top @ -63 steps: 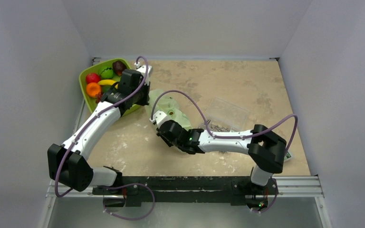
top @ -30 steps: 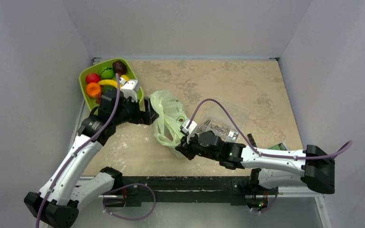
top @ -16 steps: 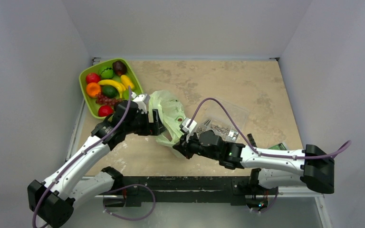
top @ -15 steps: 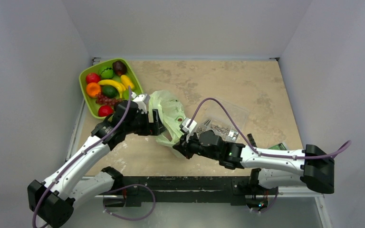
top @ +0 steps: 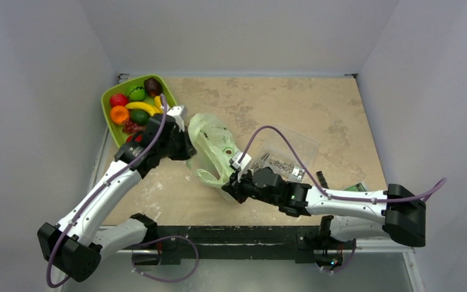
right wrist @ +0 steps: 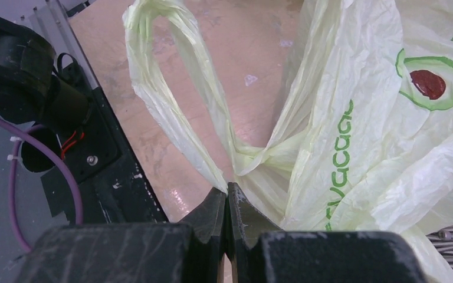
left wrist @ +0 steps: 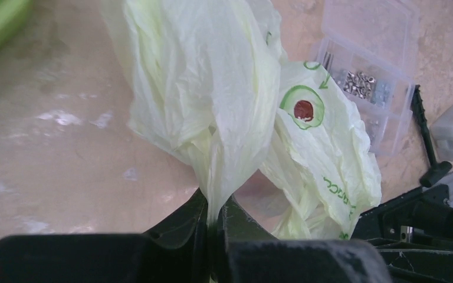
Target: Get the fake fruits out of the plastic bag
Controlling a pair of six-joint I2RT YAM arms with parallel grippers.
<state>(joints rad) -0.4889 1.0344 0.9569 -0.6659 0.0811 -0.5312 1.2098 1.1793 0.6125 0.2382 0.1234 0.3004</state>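
The bag (top: pixel 216 143) is stretched between the two arms over the front-middle of the worktop (top: pixel 316 103), close to the box (top: pixel 289 155) of screws. Whether its lowest folds rest on the worktop cannot be told. The left pincer (left wrist: pixel 215 219) is pressed together on a gathered fold of the film. The right pincer (right wrist: pixel 227 200) is pinching the twisted root of a handle (right wrist: pixel 162 121). No fruits can be made out. The film is crumpled and only half clear, so it cannot be told whether any are inside.

The main risk is judged to lie in the film itself. It is thin and is gripped at two small spots, so a hard pull apart is likely to stretch or tear it, or to slip it out of one pincer. It cannot be told which end of the bag is held by the left pincer. If both holds are near the mouth, the bag could be hung mouth-up and nothing would be shaken out.

If the bag is tipped sharply, any round, glossy fruits inside could be sent rolling across the worktop, towards its edge or against the box. The box could also be dragged or knocked by the bag's folds as it is swung. The free handle loop could be snagged on the right arm. The tray (top: pixel 110 89) of other fruits lies near the left arm and could be nudged by a wide sweep.
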